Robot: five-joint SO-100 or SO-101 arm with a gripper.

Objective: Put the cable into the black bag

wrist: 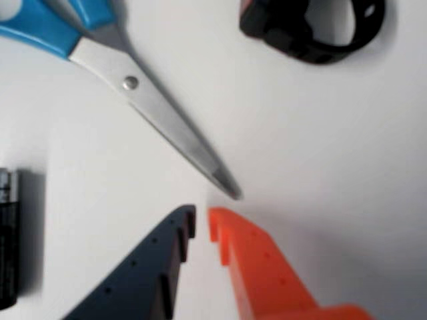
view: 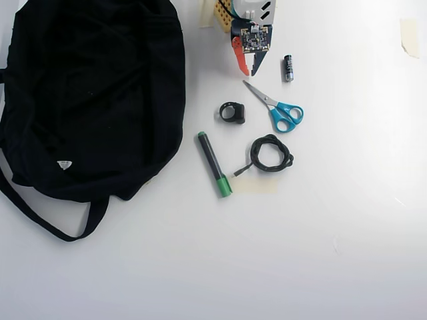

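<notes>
We saw the gripper (view: 251, 72) near the desk's top edge, jaws nearly together on nothing, cable (view: 270, 153) coiled mid-desk well below it. One bag (view: 93, 87), scissors (view: 280, 110), marker (view: 214, 164), battery (view: 287, 67).

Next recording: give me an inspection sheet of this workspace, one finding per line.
Surface: white table, bits of tape stuck on it.
Job's things: coiled black cable lying free; black bag at the overhead view's left, cable not in it.
Clutter: blue-handled scissors, closed; green marker; black ring-shaped part; battery.
Grippers: gripper, fingertips close together, empty, just short of the scissors' tip.
Cables: the job's cable and the gripper camera's wire seen.
Surroundings: nothing seen beyond the table.
</notes>
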